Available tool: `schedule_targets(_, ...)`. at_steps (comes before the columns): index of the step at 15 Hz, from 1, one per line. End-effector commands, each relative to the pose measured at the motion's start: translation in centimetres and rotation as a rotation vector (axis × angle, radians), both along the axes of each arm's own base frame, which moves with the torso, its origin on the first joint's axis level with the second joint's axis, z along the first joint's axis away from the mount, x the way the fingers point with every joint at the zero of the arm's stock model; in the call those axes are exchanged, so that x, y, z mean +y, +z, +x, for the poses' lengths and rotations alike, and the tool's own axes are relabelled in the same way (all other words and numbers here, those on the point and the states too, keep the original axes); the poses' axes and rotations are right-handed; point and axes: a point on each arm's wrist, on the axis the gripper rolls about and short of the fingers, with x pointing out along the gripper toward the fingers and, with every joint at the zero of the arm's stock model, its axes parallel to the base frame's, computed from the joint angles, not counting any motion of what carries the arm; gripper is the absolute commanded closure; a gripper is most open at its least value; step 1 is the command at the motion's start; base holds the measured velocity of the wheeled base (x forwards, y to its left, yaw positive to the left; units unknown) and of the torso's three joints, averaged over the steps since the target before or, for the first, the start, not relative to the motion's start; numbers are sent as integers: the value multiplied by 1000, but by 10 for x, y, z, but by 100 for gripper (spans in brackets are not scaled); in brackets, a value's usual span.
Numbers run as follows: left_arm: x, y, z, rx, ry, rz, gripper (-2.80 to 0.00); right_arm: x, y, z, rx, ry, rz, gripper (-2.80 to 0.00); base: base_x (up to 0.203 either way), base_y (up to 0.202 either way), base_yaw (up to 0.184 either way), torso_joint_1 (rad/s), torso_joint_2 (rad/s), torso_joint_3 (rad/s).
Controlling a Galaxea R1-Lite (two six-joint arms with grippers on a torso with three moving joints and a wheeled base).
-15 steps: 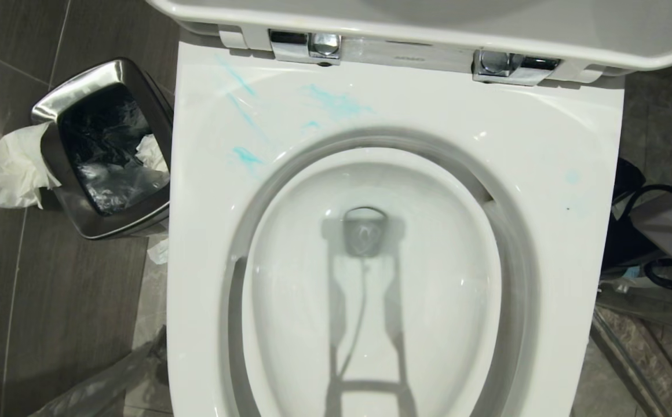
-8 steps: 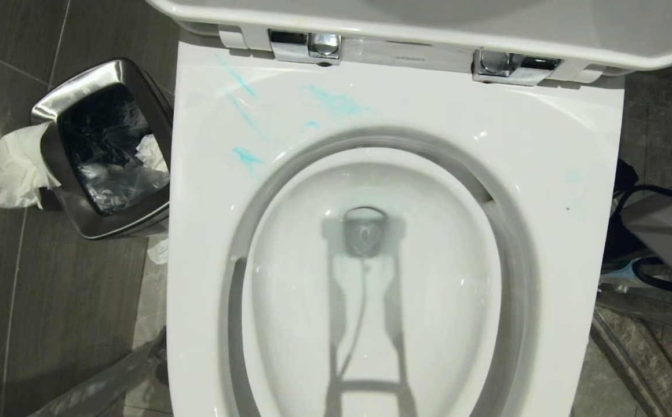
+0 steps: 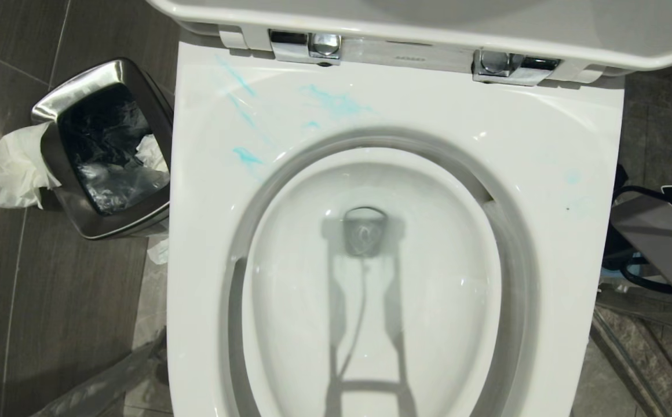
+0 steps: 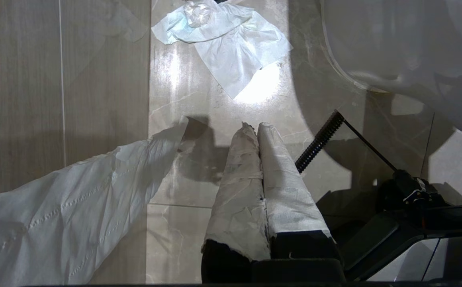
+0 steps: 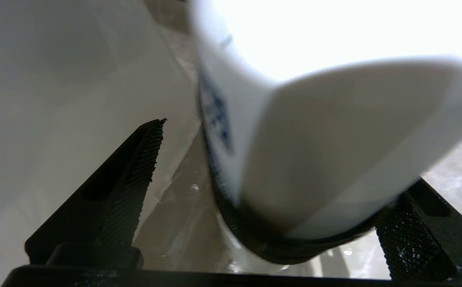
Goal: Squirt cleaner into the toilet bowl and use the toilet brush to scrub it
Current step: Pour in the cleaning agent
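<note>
Cleaner (image 3: 336, 103) streaked on toilet bowl (image 3: 544, 150) rim.
Right hand (image 5: 271, 191) spread wide around a blurred white object (unidentifiable); left hand (image 4: 258, 126) pressed together, paper-wrapped, above the floor.

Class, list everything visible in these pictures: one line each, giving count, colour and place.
toilet bowl: one, white, centre, seat and lid raised.
cleaner: several streaks, turquoise, on the rim's back left.
hinges: two, chrome, behind the rim.
waste bin: one, steel, black liner, left of the toilet.
tissues: several, white, in and beside the bin and on the floor.
left gripper: one, white-wrapped, shut, above the floor.
right gripper: one, black, open around a white object.
</note>
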Motion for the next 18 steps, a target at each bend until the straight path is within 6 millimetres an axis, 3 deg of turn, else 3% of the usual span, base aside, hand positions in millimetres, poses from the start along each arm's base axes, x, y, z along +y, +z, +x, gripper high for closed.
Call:
schedule_targets(1, 0, 0, 0, 2, 0, 0, 0, 3, -2, 2, -9, 7, 1, -280, 0, 0, 0, 0, 0, 0)
schedule_targets(6, 0, 0, 0, 2, 0, 0, 0, 3, 8, 7, -63, 8, 2, -280, 0, 0, 0, 0, 0, 0)
schedule_targets(18, 0, 0, 0, 2, 0, 0, 0, 5, -2, 17, -74, 9, -5, -280, 0, 0, 0, 0, 0, 0)
